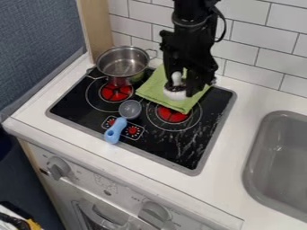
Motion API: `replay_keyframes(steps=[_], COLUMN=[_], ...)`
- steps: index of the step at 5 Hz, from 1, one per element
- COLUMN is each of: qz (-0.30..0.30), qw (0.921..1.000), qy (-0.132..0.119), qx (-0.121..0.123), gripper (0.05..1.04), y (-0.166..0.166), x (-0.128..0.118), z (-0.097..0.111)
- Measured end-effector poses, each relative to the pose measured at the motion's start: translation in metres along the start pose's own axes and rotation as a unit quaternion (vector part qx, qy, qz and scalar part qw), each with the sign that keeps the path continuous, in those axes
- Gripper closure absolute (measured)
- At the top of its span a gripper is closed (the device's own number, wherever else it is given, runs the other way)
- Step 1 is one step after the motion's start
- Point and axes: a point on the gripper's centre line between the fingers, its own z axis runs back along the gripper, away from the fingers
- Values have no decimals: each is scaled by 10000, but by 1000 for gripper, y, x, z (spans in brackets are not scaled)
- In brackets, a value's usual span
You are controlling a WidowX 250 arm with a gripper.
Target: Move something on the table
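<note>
Sits directly beneath the black gripper, as a small white object on the green cloth, with an upright white knob rising in line with the lower end of the gripper. Cannot tell whether closed on it or open around it, with dark parts overlapping just there. Looks pale and rounded at the bottom, narrower toward the knob, dark in between, and partly hidden on the side toward the sink. Rests above the back part of the black cooktop, held off its surface by the cloth, which spreads at a slant and partly covers one of the red burners. Crowded on the left by a shiny metal pot with two loop handles, standing upright close to the cloth and reaching over the other red burner. Farther forward, lying between the burners and across the printed controls, see a spoon with a round grey head and a light blue handle, apart from the cloth. Closed in behind by white wall tiles, bordered all round by white counter, and fronted below by a white panel with grey knobs.
</note>
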Motion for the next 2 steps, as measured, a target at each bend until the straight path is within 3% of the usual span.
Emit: replay_keyframes(steps=[2], qz=[437], qw=[9986], qy=[279], qx=[140], gripper=[447], y=[36], x=[31], z=[-30])
